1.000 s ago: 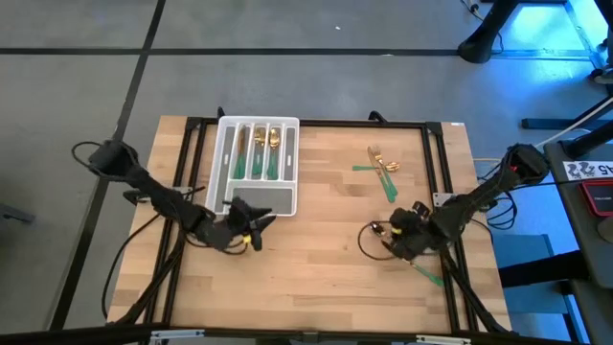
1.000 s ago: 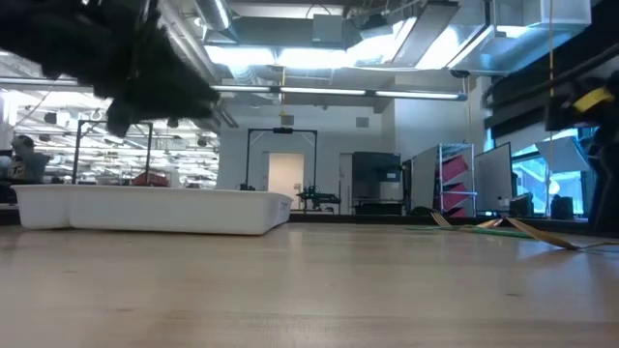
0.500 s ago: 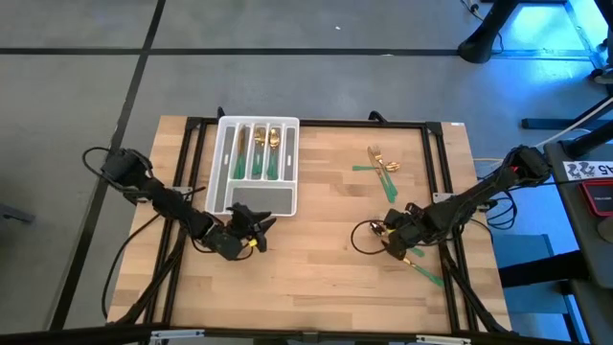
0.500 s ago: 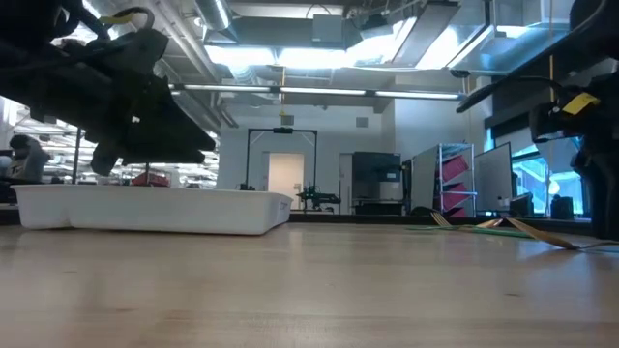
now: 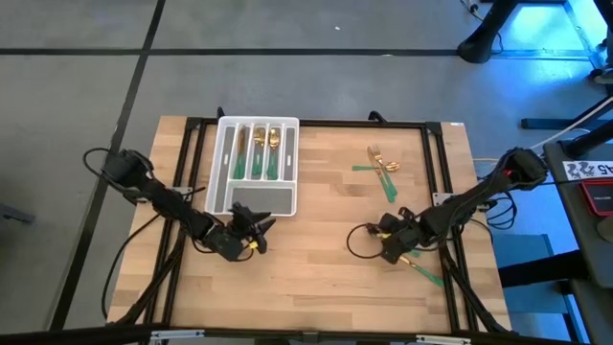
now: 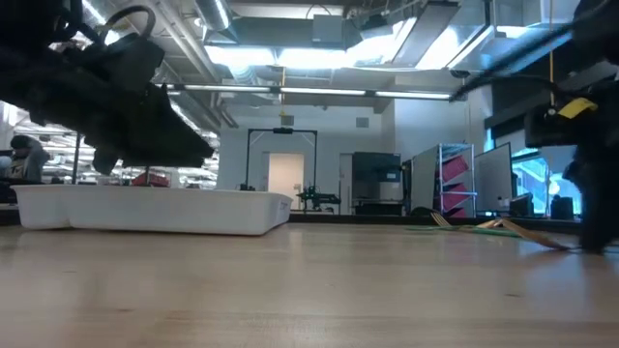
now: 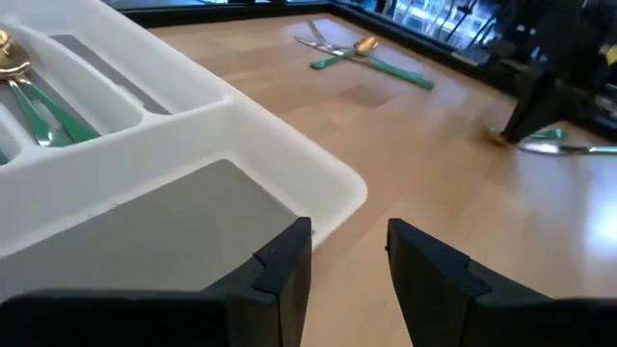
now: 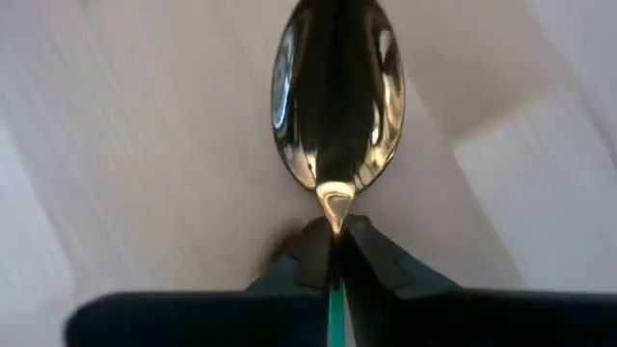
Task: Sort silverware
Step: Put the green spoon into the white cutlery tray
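A pale wooden table (image 5: 316,259) stands on a grey floor (image 5: 86,86) crossed by dark seams. Beyond it lies a broad hall lit by long ceiling lamps (image 6: 290,56), with a pale doorway (image 6: 284,174) at the far end, a pink rack (image 6: 455,181) and blue-lit windows (image 6: 537,179) to one side.

Lit evenly from overhead, tabletop (image 5: 316,249) bright with faint shadows. Blue glow beyond its right edge. Ceiling strips glared in low view, arms there mere silhouettes. Spoon (image 8: 335,106) mirrored glare; fingers (image 8: 371,260) up close soft, blurred.
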Motion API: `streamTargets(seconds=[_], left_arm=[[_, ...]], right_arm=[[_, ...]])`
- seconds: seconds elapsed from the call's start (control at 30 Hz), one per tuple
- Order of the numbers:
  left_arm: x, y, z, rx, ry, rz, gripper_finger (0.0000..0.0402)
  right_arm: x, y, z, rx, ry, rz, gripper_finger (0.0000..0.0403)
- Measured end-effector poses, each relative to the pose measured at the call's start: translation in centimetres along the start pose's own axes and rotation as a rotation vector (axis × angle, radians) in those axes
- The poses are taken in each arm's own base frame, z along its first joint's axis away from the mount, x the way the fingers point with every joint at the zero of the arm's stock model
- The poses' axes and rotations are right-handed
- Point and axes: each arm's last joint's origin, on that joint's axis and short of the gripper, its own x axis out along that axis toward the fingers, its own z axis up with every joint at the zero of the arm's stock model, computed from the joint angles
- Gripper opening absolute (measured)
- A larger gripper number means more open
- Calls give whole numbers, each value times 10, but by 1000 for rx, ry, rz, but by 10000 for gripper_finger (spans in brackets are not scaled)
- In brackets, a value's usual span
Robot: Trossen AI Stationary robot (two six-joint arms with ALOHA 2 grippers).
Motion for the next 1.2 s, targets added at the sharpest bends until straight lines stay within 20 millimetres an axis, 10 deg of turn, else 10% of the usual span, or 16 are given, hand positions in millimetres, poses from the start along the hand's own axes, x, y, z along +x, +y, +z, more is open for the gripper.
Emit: streamTargets(seconds=[0.33,0.6,0.9,1.2], left_arm=[[22,-6,-15,143,-57,-6,127],[60,-61,-9,437,-275,-253,127],[127,-105,16,494,-334,-411,180],[143,-119,29,407,-275,-384,229]], right_arm=[[-12,35,49,40,-774,30,6],[-48,57,80,-51,-1196,181,4],[-55,72,88,-239,-1266,286,4],[-52,73,88,-230,-1261,258,4]])
